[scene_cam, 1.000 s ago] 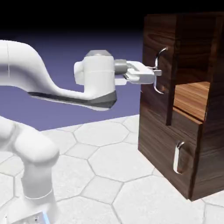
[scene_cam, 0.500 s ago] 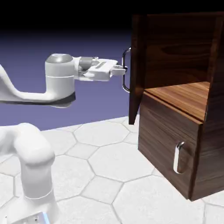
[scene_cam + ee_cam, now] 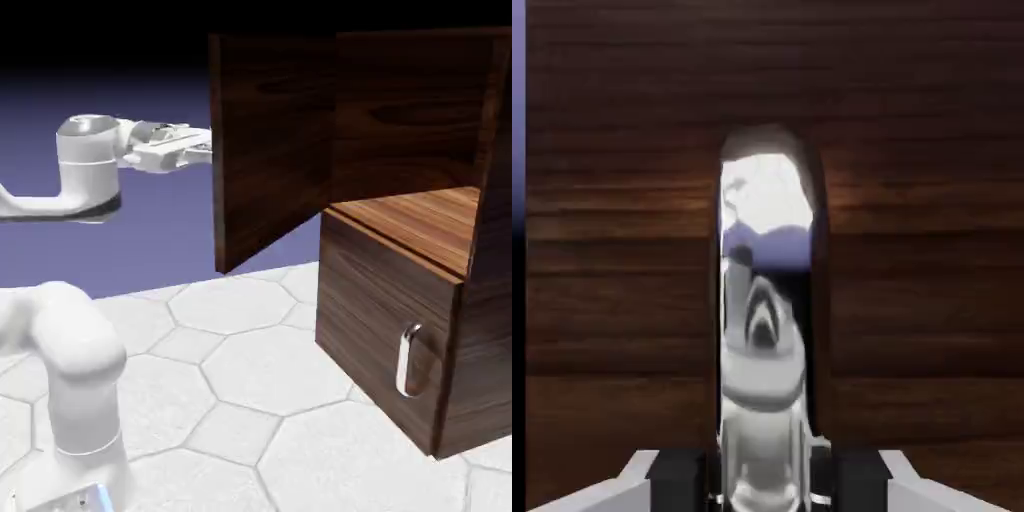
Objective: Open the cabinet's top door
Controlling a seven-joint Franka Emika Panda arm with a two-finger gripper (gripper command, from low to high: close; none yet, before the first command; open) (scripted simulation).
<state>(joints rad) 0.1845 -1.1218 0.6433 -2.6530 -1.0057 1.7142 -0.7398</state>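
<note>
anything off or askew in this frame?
Nothing stands out. The top door is swung wide open off the cabinet, the claw shut on its silver handle. The lower panel sits closed and square.

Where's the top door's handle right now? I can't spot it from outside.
The handle fills the hand view's middle, clamped in the gripper; in the exterior view it is hidden behind the swung-open top door.
</note>
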